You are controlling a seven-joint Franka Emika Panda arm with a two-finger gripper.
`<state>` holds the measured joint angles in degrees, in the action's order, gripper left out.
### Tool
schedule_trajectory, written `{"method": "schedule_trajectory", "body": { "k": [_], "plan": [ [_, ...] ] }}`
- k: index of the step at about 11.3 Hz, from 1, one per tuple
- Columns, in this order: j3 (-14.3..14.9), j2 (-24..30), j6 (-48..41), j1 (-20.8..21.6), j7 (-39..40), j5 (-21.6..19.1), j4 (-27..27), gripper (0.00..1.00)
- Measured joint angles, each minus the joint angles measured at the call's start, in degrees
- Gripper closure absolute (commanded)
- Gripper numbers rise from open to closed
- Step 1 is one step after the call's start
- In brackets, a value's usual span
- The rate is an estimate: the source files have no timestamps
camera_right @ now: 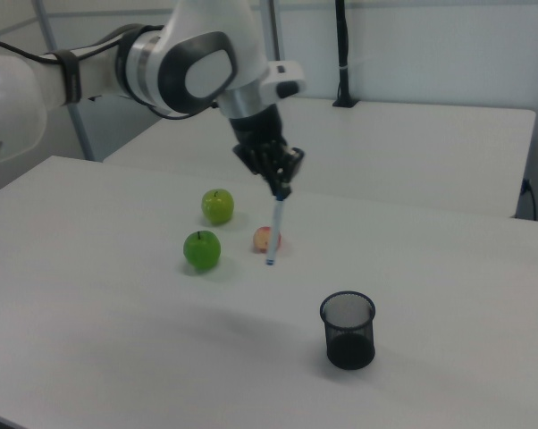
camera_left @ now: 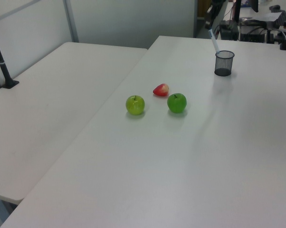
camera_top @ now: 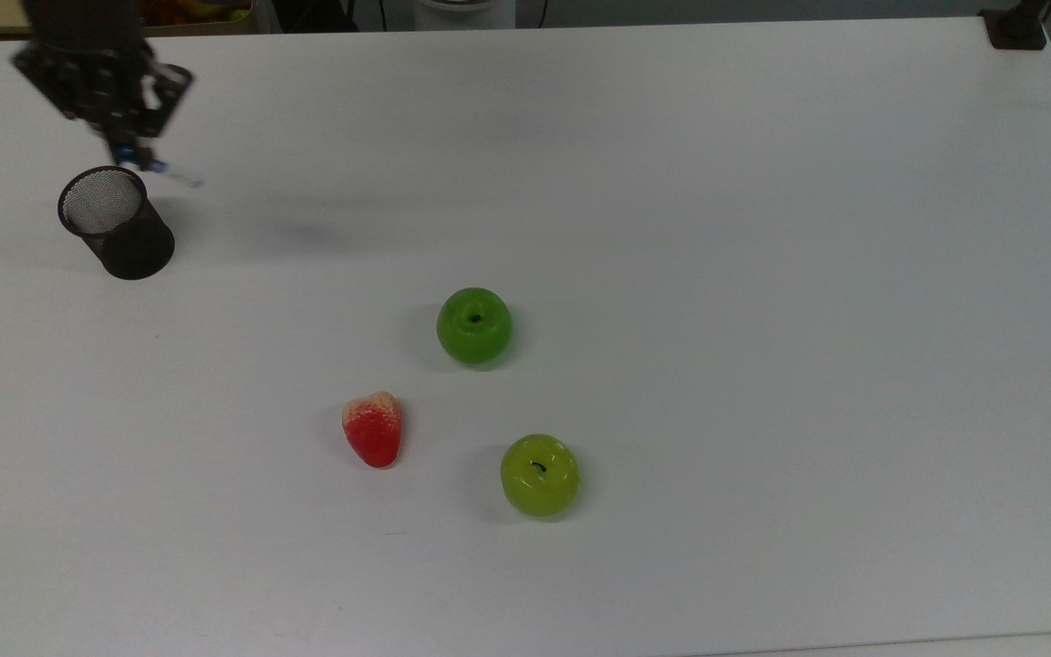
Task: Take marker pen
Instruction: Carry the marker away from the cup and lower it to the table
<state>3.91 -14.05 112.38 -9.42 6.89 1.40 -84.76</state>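
Note:
My gripper (camera_top: pixel 129 153) is shut on the blue-capped top of the marker pen (camera_top: pixel 175 173), a slim white pen that hangs down from the fingers in the air. In the right view the gripper (camera_right: pixel 279 190) holds the marker pen (camera_right: pixel 274 232) well above the table, to the right view's left of the black mesh cup (camera_right: pixel 348 329). In the top view the pen hangs just up and to the right of the mesh cup (camera_top: pixel 115 224), outside it. The left view shows the pen (camera_left: pixel 213 42) slanting above the cup (camera_left: pixel 224 63).
On the white table (camera_top: pixel 763 274) lie a dark green apple (camera_top: pixel 474 326), a yellow-green apple (camera_top: pixel 539 474) and a red strawberry (camera_top: pixel 373 429), all near the middle. A second table (camera_left: pixel 48 109) adjoins in the left view.

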Motion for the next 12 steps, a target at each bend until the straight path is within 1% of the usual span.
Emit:
{"method": "schedule_trajectory", "body": {
  "k": [2, 3, 5, 7, 8, 10, 12],
  "plan": [
    [-0.86, -0.08, -6.33, 4.82, -2.58, 0.00, -0.20, 0.95],
    [-2.29, -0.08, -9.34, 5.97, -3.13, 0.00, -0.27, 0.95],
    [-6.57, 0.04, -13.15, 6.64, -5.16, 0.00, -1.79, 0.95],
    [-11.28, 0.08, -13.67, 6.90, -9.98, -0.01, -5.12, 0.95],
    [-12.83, 0.06, -13.69, 7.53, -11.69, -0.01, -6.83, 0.95],
    [-13.61, -0.56, -13.69, 10.70, -13.06, -0.01, -9.80, 0.95],
    [-13.64, -2.43, -13.68, 12.56, -13.20, -0.01, -10.68, 0.94]
  ]
}}
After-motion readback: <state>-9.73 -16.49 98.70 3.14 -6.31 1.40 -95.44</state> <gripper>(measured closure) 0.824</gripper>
